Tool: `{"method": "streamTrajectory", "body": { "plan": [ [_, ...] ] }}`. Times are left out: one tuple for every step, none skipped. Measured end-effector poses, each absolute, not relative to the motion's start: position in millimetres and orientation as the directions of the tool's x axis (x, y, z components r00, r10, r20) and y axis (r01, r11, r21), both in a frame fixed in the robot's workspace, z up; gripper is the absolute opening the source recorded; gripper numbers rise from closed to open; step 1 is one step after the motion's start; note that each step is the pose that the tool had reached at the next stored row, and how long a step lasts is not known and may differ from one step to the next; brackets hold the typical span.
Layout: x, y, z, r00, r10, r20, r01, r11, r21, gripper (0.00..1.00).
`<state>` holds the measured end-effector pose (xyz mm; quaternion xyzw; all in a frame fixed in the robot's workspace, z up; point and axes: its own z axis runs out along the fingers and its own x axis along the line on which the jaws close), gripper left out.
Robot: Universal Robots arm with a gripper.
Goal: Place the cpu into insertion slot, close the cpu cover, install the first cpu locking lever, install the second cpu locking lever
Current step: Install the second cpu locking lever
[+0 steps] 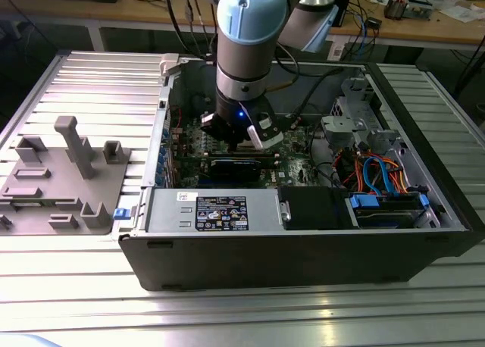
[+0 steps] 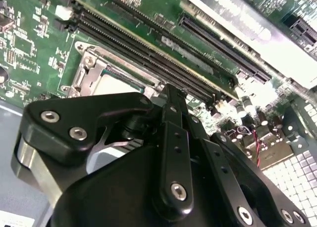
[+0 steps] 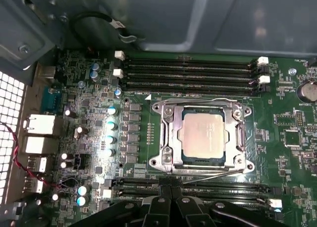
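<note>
In the exterior view, the robot arm reached down into an open computer case (image 1: pixel 424 233) lying on a ribbed metal desk (image 1: pixel 98 82), its gripper (image 1: pixel 246 139) poised low over the green motherboard (image 1: pixel 189 142) inside. A grey fixture tray (image 1: pixel 53 188) sat on the desk outside the case, toward the exterior view's left.

In the second wrist view, the gripper (image 2: pixel 171 95) hung close above the board with its black fingers (image 2: pixel 173 138) drawn together and nothing between them. A corner of the socket frame, the cpu cover (image 2: pixel 91 71), showed just past the fingers, beside the long memory slots (image 2: pixel 148 43).

In the first wrist view, the cpu (image 3: pixel 204 136) lay seated in the socket, its dull silver top showing through the square window of the cpu cover (image 3: pixel 171 133), which appeared folded down flat around it. A thin wire locking lever (image 3: pixel 208 173) ran along the side of the cover nearest the gripper (image 3: pixel 171 199), whose closed fingertips hovered just beside the cover, over the near memory slots.

The cpu looked light, rigid and fragile on its underside, best held by its edges only. The cover looked like thin, stiff sheet metal, best pressed on its frame and not the chip; the springy lever seemed best taken at its free end.
</note>
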<state>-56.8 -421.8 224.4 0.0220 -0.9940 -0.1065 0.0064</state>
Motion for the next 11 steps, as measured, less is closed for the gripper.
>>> {"method": "streamTrajectory", "body": {
  "plan": [
    [-56.9, -422.0, 223.5, -0.999, -0.041, 0.008, -0.038, 0.976, 0.212, 0.11],
    [-56.9, -422.2, 222.7, -0.999, -0.036, 0.009, -0.033, 0.977, 0.213, 0.11],
    [-56.9, -422.2, 221.7, -1.0, -0.025, 0.009, -0.022, 0.976, 0.215, 0.11],
    [-57.2, -422.2, 220.4, -1.0, -0.015, 0.009, -0.013, 0.976, 0.217, 0.11],
    [-57.9, -422.2, 219.9, -1.0, -0.012, 0.009, -0.01, 0.976, 0.22, 0.11],
    [-59.1, -422.2, 219.6, -1.0, -0.012, 0.009, -0.01, 0.975, 0.223, 0.11],
    [-60.8, -422.2, 218.9, -1.0, -0.011, 0.009, -0.009, 0.974, 0.227, 0.11],
    [-61.7, -422.2, 218.2, -1.0, -0.01, 0.009, -0.008, 0.974, 0.228, 0.11],
    [-62.5, -422.3, 217.4, -1.0, -0.009, 0.009, -0.006, 0.973, 0.23, 0.11],
    [-63.0, -422.3, 216.6, -1.0, -0.007, 0.009, -0.005, 0.973, 0.231, 0.11],
    [-64.0, -422.4, 215.2, -1.0, -0.005, 0.009, -0.003, 0.972, 0.234, 0.11]
  ]
}}
